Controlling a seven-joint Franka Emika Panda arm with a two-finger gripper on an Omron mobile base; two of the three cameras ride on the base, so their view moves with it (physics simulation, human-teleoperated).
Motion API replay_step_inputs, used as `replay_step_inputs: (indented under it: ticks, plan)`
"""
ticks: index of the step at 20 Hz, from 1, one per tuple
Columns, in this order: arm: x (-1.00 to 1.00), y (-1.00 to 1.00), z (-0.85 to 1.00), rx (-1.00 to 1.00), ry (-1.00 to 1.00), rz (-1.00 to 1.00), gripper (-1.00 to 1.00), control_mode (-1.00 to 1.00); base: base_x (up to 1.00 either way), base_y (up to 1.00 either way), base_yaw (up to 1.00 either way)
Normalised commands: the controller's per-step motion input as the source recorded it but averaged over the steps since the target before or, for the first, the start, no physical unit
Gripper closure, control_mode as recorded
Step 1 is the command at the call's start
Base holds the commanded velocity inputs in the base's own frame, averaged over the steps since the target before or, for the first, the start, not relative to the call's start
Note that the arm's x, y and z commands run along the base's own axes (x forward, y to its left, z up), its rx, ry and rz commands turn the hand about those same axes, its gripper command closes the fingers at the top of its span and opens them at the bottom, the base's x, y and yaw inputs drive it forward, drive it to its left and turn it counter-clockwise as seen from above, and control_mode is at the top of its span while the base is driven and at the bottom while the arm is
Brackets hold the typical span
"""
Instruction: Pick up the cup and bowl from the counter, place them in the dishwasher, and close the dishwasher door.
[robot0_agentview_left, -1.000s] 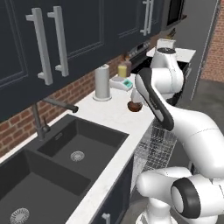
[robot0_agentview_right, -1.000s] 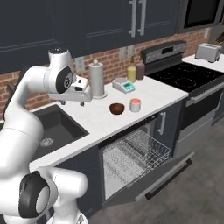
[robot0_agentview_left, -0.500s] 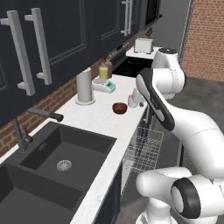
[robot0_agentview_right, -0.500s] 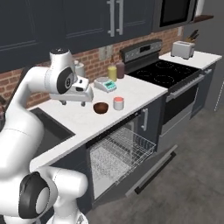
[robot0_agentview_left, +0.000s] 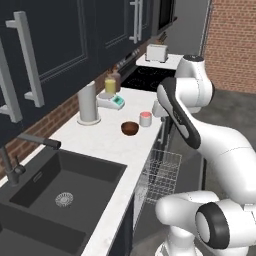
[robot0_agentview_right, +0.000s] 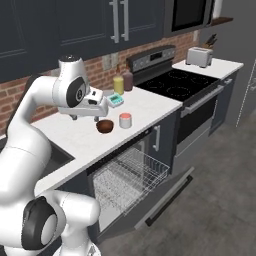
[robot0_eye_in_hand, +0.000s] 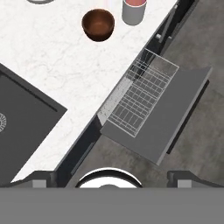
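Brown bowl (robot0_eye_in_hand: 98, 24) just beside white cup (robot0_eye_in_hand: 134, 12) on white tabletop (robot0_eye_in_hand: 57, 65), dishwasher door (robot0_eye_in_hand: 168, 118) down, wire rack (robot0_eye_in_hand: 139, 98) out, jaws' state cannot be told

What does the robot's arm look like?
The arm is smooth, glossy white, made of fat rounded tube sections with dark grey rings and round caps at the joints. The hand is a boxy white block. No cables show.

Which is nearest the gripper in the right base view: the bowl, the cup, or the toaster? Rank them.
From the gripper:
1. The bowl, just beneath it on the counter.
2. The cup, beside the bowl toward the stove.
3. The toaster, far past the stove.
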Motion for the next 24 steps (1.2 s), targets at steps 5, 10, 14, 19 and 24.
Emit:
replay_step_inputs:
  ticks: [5, 10, 14, 19, 24]
  plan:
    - [0.0, 0.0, 0.0, 0.0, 0.0, 0.0, -1.0, 1.0, 0.4, 0.01, -0.04]
    - [0.0, 0.0, 0.0, 0.0, 0.0, 0.0, -1.0, 1.0, 0.45, 0.05, -0.04]
    - [0.0, 0.0, 0.0, 0.0, 0.0, 0.0, -1.0, 1.0, 0.48, 0.11, -0.05]
    - [0.0, 0.0, 0.0, 0.0, 0.0, 0.0, -1.0, 1.0, 0.34, 0.18, -0.04]
    - [0.0, 0.0, 0.0, 0.0, 0.0, 0.0, -1.0, 1.0, 0.18, 0.28, -0.01]
